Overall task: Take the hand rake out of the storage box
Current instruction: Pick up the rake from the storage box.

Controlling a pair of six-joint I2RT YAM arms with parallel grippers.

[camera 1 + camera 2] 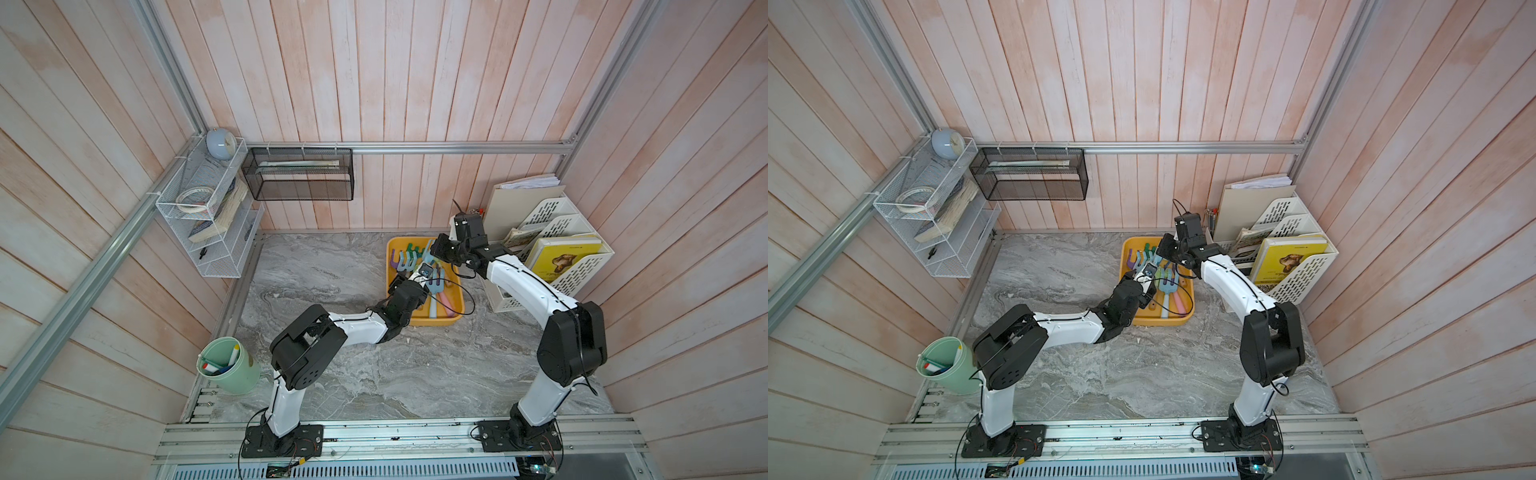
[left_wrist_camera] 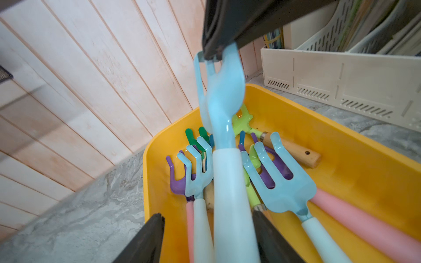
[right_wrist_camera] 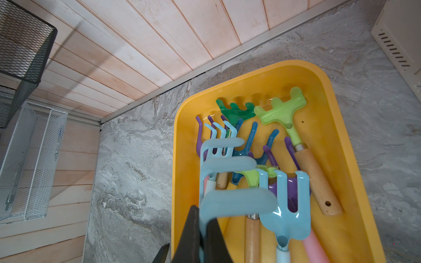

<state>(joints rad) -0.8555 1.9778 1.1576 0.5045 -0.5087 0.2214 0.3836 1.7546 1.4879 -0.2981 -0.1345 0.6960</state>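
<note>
The yellow storage box [image 1: 456, 319] [image 3: 186, 159] sits on the marble top near the back wall and holds several coloured hand rakes. One light blue hand rake [image 2: 227, 182] with a pale handle is raised at a slant above the others. My right gripper [image 3: 202, 216] [image 1: 436, 255] is shut on one of its tines [image 3: 227, 201]. My left gripper [image 2: 208, 216] [image 1: 417, 276] is open around its handle: one finger [image 2: 262, 227] rests against it, while the opposite finger [image 2: 150, 232] stands clear.
A white perforated file rack [image 1: 561, 232] with books stands just right of the box. A black mesh basket [image 1: 299, 174] and a white wire shelf [image 1: 203, 216] hang on the walls. A green cup [image 1: 228, 365] of markers stands at front left.
</note>
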